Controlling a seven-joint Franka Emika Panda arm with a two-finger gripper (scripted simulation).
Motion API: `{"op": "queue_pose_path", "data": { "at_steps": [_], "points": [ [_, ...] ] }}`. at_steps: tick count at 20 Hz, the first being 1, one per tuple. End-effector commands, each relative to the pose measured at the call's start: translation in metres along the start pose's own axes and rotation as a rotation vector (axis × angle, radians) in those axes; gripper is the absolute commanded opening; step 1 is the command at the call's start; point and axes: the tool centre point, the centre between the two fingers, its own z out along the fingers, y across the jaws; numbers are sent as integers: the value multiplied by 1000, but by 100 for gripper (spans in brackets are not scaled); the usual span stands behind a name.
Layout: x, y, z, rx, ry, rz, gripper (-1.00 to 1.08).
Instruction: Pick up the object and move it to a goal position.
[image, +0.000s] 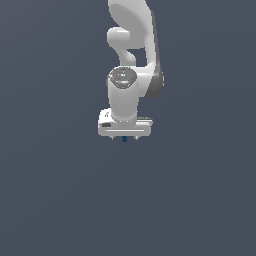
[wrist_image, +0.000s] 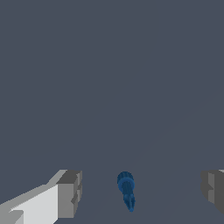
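Note:
The object (wrist_image: 126, 189) is a tiny dark blue blob, rounded at one end and tapering at the other. In the wrist view it lies in the wide gap between my two grey fingertips (wrist_image: 70, 194), touching neither. My gripper (wrist_image: 140, 192) is open. In the exterior view the white hand of my gripper (image: 124, 138) points straight down, and the object (image: 124, 139) peeks out as a small blue dot just under its lower edge. The fingers themselves are mostly hidden behind the hand there.
The white arm (image: 131, 55) rises above the hand toward the top of the exterior view. Around it there is only a uniform dark grey-blue surface (image: 60, 190).

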Motion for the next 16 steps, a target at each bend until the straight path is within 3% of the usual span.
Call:
{"op": "queue_pose_path", "data": {
  "at_steps": [1,16],
  "points": [
    [0,0,0,0,0,0,100],
    [0,15,-4,23,11,33,100]
  ]
}}
